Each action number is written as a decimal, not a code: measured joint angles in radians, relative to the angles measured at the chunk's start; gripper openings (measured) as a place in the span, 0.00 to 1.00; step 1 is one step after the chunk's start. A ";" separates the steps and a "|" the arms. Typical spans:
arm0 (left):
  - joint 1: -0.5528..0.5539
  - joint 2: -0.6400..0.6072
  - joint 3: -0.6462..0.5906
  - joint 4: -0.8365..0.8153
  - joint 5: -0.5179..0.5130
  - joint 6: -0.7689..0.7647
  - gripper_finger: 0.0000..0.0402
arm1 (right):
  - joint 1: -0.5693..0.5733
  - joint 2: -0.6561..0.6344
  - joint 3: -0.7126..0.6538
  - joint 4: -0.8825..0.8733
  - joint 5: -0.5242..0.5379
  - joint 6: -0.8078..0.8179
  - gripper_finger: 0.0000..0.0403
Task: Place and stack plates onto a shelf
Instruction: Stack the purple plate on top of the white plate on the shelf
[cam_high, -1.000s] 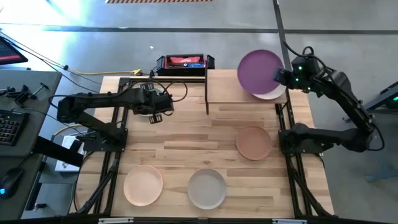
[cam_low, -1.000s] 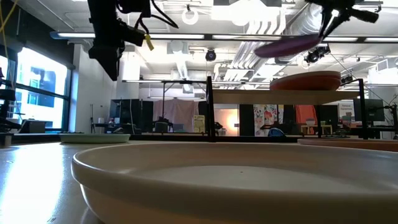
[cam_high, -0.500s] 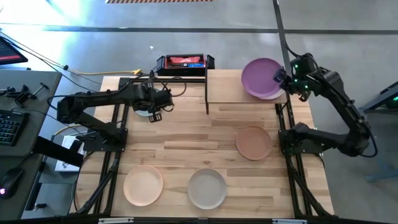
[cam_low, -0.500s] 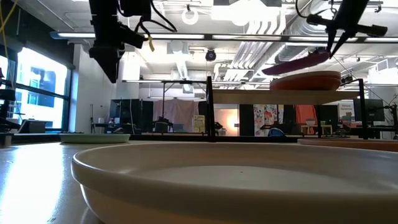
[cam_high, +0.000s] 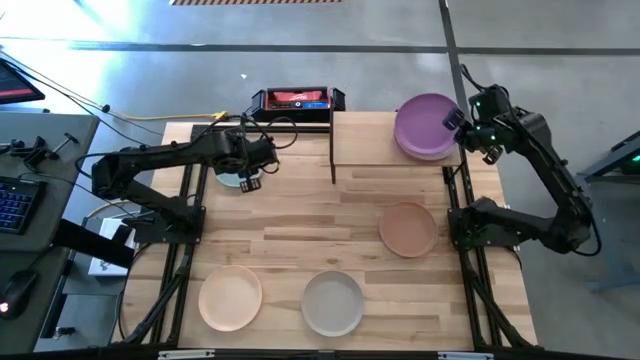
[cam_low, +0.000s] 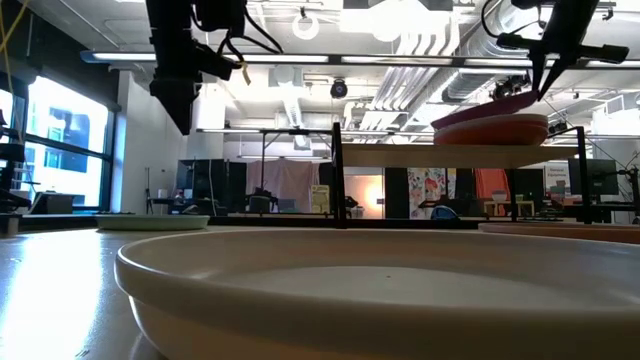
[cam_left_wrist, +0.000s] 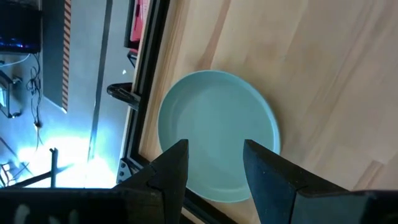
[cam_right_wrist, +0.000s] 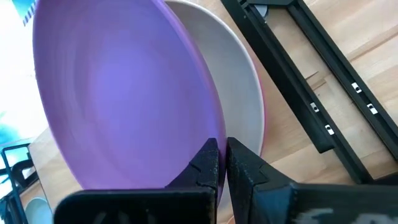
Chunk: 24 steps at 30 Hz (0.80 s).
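The purple plate (cam_high: 428, 124) hangs tilted over a stack of plates (cam_low: 492, 130) on the right part of the shelf (cam_high: 365, 140); the stack's top plate is cream (cam_right_wrist: 239, 118). My right gripper (cam_right_wrist: 222, 163) is shut on the purple plate at the shelf's right end. My left gripper (cam_left_wrist: 214, 165) is open and hovers above the teal plate (cam_left_wrist: 217, 134), which lies flat on the table near the far left. It touches nothing. My right gripper pinches the purple plate's rim (cam_right_wrist: 211, 140) on its right side between its two fingers, one above and one below the rim. The fingers come from the table's right, slanting down. The plate tilts, its held side up and its left edge (cam_low: 445, 120) down at the stack.
A tan plate (cam_high: 408, 229) lies on the table at the right. A peach plate (cam_high: 230, 297) and a pale grey plate (cam_high: 333, 303) lie near the front edge. A red and black box (cam_high: 297, 101) stands at the far edge. A black post (cam_high: 332, 145) stands at the shelf's left end.
My right gripper has gone down and toward the table's right edge with the purple plate. The plate has come down from above the shelf onto the stack and has tipped flatter, its left edge low and its held side still raised.
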<state>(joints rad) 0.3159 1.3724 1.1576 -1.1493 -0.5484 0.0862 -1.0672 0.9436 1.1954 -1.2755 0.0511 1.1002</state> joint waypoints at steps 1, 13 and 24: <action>0.002 0.000 0.000 0.004 0.000 0.006 0.36 | 0.000 0.003 0.000 0.000 0.001 0.000 0.00; 0.018 0.000 0.000 0.025 0.045 0.013 0.36 | 0.000 0.061 0.000 0.001 0.001 -0.007 0.00; 0.018 0.000 0.000 0.025 0.045 0.016 0.36 | 0.000 0.065 0.000 -0.042 0.011 -0.030 0.00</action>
<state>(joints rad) 0.3344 1.3727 1.1576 -1.1240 -0.5034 0.1020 -1.0668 1.0084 1.1954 -1.3177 0.0623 1.0702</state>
